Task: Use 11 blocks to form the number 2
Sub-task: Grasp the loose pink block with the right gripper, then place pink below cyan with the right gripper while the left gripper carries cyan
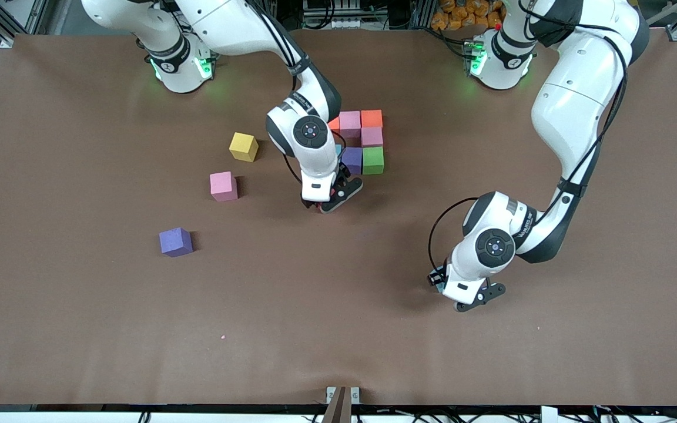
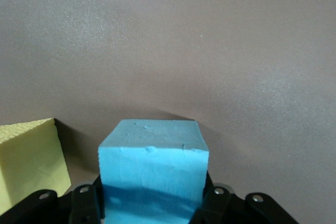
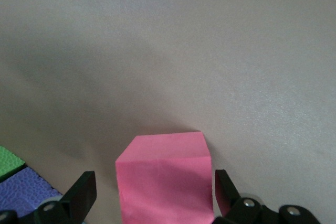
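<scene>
1. Loose blocks, toward the right arm's end of the table: purple block [image 1: 176, 241], pink block [image 1: 223, 186] and yellow block [image 1: 243, 146], well apart, untouched.
2. Right gripper [image 1: 318, 205]: low over the table, just beside the figure. Its fingers stand apart on either side of a pink-red block [image 3: 164, 178], with a gap at each face. Judged: this cube is being placed as the start of the lower stroke.
3. The number 2 [image 1: 362, 141]: partly built. Showing are an orange, pink and red row, a pink cube, then purple block [image 1: 352, 159] and green block [image 1: 373, 160]. The rest is hidden by the arm.
4. Left gripper [image 1: 439, 286]: down at the table, well apart from the figure, fingers pressed against a light blue block [image 2: 153, 166]. Another yellow block [image 2: 29, 156] sits beside it.
5. Next, as judged: the right arm closes its fingers on the pink-red block. The left arm raises the blue cube and carries it to the bottom row.
</scene>
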Available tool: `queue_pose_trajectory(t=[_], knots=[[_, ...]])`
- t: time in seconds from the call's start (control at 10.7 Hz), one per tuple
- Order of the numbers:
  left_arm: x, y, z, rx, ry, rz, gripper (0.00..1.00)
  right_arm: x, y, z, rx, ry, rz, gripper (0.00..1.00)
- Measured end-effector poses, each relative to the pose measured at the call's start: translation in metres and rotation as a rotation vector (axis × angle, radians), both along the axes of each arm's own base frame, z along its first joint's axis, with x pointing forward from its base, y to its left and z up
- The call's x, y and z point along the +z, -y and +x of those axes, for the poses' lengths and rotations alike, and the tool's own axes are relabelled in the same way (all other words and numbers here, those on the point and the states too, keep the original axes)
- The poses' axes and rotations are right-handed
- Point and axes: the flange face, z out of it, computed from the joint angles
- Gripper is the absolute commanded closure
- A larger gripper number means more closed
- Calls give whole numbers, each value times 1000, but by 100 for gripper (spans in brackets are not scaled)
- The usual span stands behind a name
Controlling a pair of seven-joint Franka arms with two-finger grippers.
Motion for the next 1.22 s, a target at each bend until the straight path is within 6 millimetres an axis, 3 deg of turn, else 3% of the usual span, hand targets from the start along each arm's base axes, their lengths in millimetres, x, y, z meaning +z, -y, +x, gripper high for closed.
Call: queue_pose_trajectory(t=[0.09, 0.19, 0.56, 1.03, 1.22], knots=[[0, 0, 0, 0, 0, 0, 37, -1, 0, 0, 1, 2, 1, 49], [0, 0, 0, 1, 1, 0, 37, 0, 0, 0, 1, 4, 2, 62], [3, 0, 2, 1, 6, -1, 37, 5, 0, 4, -50, -1, 1, 70], [17, 10, -1, -12, -8, 6, 37, 39, -2, 0, -463, -56, -20, 72], [25, 19, -4, -24, -9, -2, 37, 35, -1, -5, -562, -72, -38, 73]])
